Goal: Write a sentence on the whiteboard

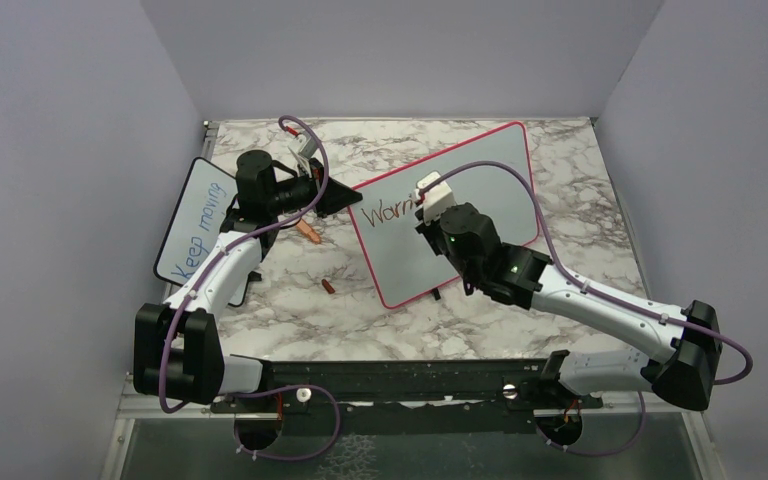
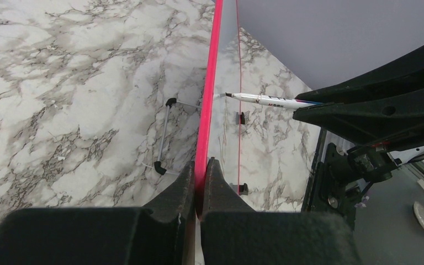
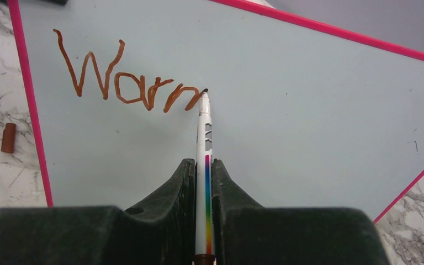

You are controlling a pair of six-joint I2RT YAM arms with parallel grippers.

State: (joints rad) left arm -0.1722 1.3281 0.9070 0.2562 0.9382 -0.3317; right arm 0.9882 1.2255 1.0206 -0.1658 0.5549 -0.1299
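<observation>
Jaws clamped: right gripper (image 3: 204, 165) on marker (image 3: 203, 130), left gripper (image 2: 200, 168) on whiteboard (image 2: 209, 83) frame. If left slips, board shifts & sentence (image 3: 127, 88) smears.

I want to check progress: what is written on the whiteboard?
On the whiteboard, red-brown letters read "Warn", the last letter seemingly unfinished; the marker tip rests at its end. From above, the right arm hides the word's end.

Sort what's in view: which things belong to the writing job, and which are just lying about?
In use: whiteboard, "Warm" writing, marker in right claw, left claw clamping its edge.
Lying about: small "Keep moving" board, brown cap, orange piece.
</observation>
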